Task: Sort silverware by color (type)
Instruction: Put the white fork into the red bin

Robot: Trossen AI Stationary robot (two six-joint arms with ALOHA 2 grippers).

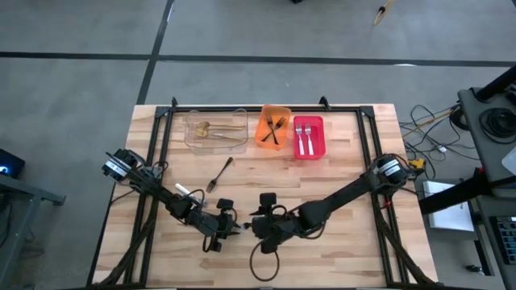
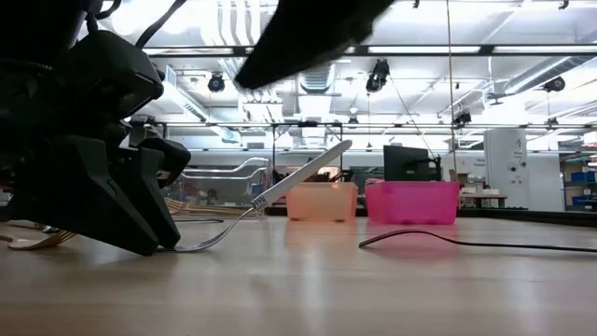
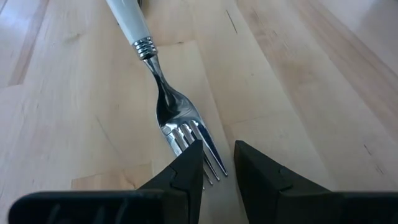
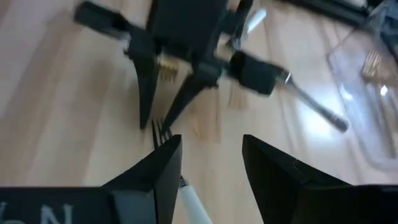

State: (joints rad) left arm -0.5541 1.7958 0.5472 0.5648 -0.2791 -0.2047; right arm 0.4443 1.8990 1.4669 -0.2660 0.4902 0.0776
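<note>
Item: silver fork [image 3: 177, 118], pale handle, tilted handle-up between the two grippers.

Tines point into the left gripper [image 3: 217, 163], fingers narrowly apart around them, clamp unclear; handle runs toward the right gripper [image 4: 208, 158], jaws spread, empty.

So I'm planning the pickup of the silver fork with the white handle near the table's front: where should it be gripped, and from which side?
Probably the white handle of the silver fork. It slopes up off the wooden table, so fingers fit around it from above; the tines lie flat on the wood.
</note>
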